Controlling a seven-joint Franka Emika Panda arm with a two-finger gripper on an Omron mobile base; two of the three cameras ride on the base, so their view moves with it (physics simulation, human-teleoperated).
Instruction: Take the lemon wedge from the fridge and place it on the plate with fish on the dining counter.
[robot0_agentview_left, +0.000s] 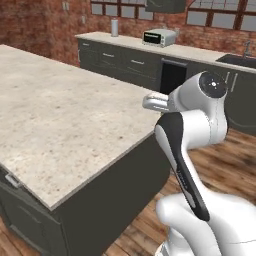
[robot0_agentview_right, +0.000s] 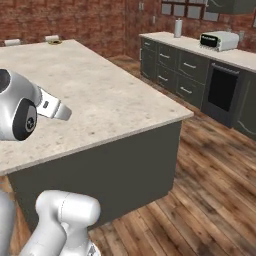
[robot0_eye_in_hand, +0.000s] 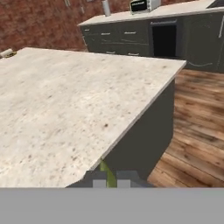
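Note:
In the hand view my gripper (robot0_eye_in_hand: 111, 181) is shut on the lemon wedge (robot0_eye_in_hand: 107, 172), a thin yellow-green sliver pinched between the two dark fingertips. The hand hovers just off the near corner of the dining counter (robot0_eye_in_hand: 65, 105), whose beige speckled top spreads ahead. In the base views the white hand (robot0_agentview_left: 152, 102) (robot0_agentview_right: 54, 109) points over that counter (robot0_agentview_left: 60, 115) (robot0_agentview_right: 100, 95). A small yellowish plate (robot0_agentview_right: 54, 42) (robot0_eye_in_hand: 8, 53) sits at the counter's far corner; it is too small to make out the fish. The fridge is out of view.
Along the brick wall runs a counter with dark cabinets, bearing a toaster oven (robot0_agentview_left: 159, 37) (robot0_agentview_right: 219, 41) and a white cylinder (robot0_agentview_left: 114, 27). A sink (robot0_agentview_left: 235, 59) lies at its right end. Wooden floor (robot0_agentview_right: 210, 190) separates it from the island.

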